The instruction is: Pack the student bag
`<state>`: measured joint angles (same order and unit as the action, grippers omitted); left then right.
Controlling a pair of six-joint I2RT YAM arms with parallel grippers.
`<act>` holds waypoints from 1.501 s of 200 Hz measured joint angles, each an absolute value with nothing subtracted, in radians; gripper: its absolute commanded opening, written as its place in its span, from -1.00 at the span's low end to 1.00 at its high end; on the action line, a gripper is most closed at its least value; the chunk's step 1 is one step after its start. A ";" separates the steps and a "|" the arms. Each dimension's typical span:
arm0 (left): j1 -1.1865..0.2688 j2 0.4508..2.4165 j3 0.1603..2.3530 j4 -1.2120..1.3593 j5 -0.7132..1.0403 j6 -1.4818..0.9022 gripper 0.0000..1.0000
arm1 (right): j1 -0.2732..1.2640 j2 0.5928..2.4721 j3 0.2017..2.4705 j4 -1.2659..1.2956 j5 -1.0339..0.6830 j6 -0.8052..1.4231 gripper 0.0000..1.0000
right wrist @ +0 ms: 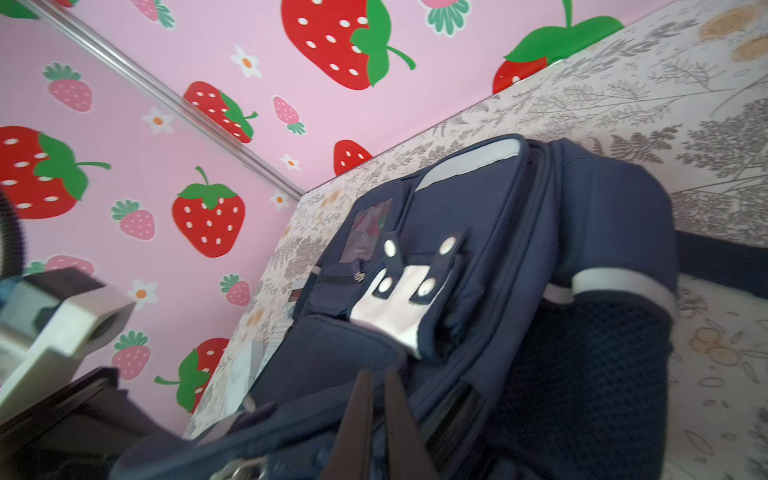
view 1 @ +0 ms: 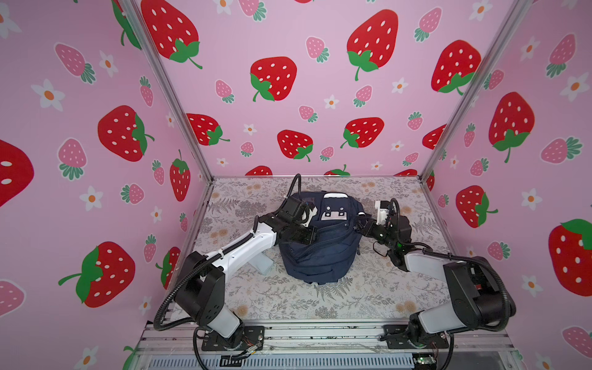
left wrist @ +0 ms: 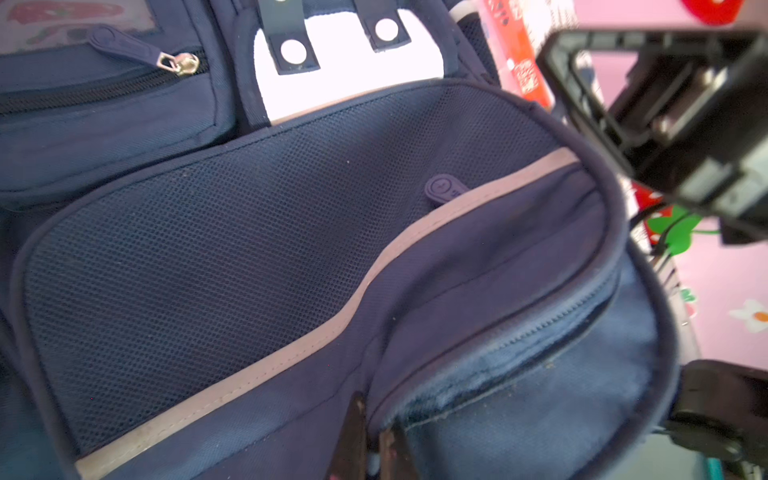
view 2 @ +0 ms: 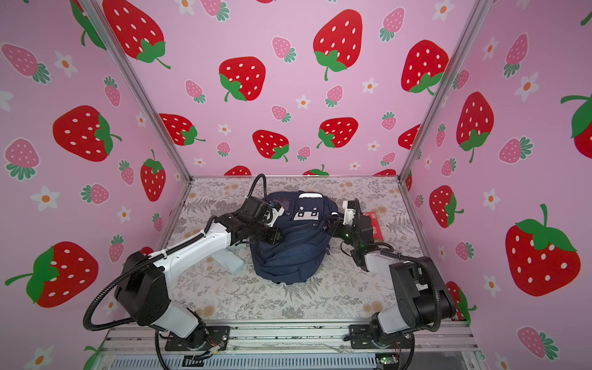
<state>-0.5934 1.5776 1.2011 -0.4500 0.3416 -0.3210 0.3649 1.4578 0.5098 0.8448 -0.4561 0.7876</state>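
— On the table (view 1: 288, 301), what lies before you?
— You see the student bag (view 1: 320, 259), centred. Your left gripper (left wrist: 372, 440): jaws together at its pocket rim. Farther, your right gripper (right wrist: 380, 419): jaws narrow against its side; grip on fabric unclear. White patch (view 1: 333, 215) beyond.

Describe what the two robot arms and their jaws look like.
Both the left arm and right arm have white link shells between blocky black joint housings. A black corrugated cable hose loops along each. Black base plates bolt to a metal rail. A green light glows on the right arm. The jaws are slim, dark, tapered.
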 measured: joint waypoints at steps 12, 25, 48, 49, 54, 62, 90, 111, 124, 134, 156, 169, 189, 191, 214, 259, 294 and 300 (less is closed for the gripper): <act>-0.595 1.587 1.201 -0.434 0.354 -0.339 -1.00 | 0.376 1.422 0.474 0.891 -0.464 0.801 -1.00; -0.597 1.607 1.201 -0.414 0.369 -0.351 -1.00 | 0.398 1.382 0.445 0.925 -0.463 0.815 -1.00; -0.605 1.641 1.203 -0.380 0.380 -0.372 -1.00 | 0.456 1.301 0.398 0.954 -0.441 0.823 -1.00; -0.605 1.642 1.204 -0.379 0.380 -0.373 -1.00 | 0.460 1.296 0.396 0.955 -0.438 0.823 -1.00; -0.607 1.649 1.205 -0.371 0.382 -0.377 -1.00 | 0.474 1.280 0.387 0.957 -0.432 0.825 -1.00; -0.609 1.659 1.208 -0.361 0.385 -0.387 -1.00 | 0.500 1.254 0.375 0.956 -0.410 0.824 -1.00; -0.614 1.678 1.224 -0.349 0.400 -0.421 -1.00 | 0.611 1.184 0.337 0.927 -0.299 0.803 -1.00; -0.627 1.703 1.259 -0.362 0.404 -0.436 -0.93 | 0.706 1.173 0.323 0.914 -0.193 0.777 -1.00; -0.638 1.729 1.298 -0.377 0.408 -0.437 -0.42 | 0.728 1.173 0.301 0.921 -0.138 0.772 -1.00; -0.645 1.750 1.328 -0.381 0.407 -0.429 -0.17 | 0.730 1.172 0.283 0.916 -0.107 0.772 -1.00; -0.645 1.750 1.366 -0.405 0.355 -0.364 0.07 | 0.719 1.171 0.268 0.888 -0.085 0.773 -1.00; -0.643 1.731 1.368 -0.437 0.298 -0.305 0.14 | 0.707 1.162 0.268 0.875 -0.085 0.772 -1.00; -0.644 1.710 1.368 -0.508 0.226 -0.196 0.26 | 0.691 1.148 0.268 0.857 -0.090 0.771 -1.00; -0.645 1.708 1.368 -0.516 0.216 -0.186 0.26 | 0.690 1.147 0.268 0.856 -0.091 0.771 -1.00; -0.674 1.709 1.367 -0.577 0.132 -0.085 0.29 | 0.678 1.146 0.268 0.847 -0.107 0.772 -1.00; -0.735 1.744 1.367 -0.630 0.047 0.036 0.28 | 0.667 1.133 0.268 0.829 -0.125 0.772 -1.00; -0.729 1.776 1.369 -0.646 0.066 0.066 0.26 | 0.656 1.114 0.268 0.805 -0.126 0.770 -1.00; -0.727 1.776 1.369 -0.653 0.076 0.070 0.27 | 0.654 1.113 0.268 0.803 -0.128 0.769 -1.00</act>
<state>-0.7269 1.7756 1.3689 -0.6525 0.0757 0.0704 0.6537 1.1130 0.2680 0.8032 -0.1276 0.7692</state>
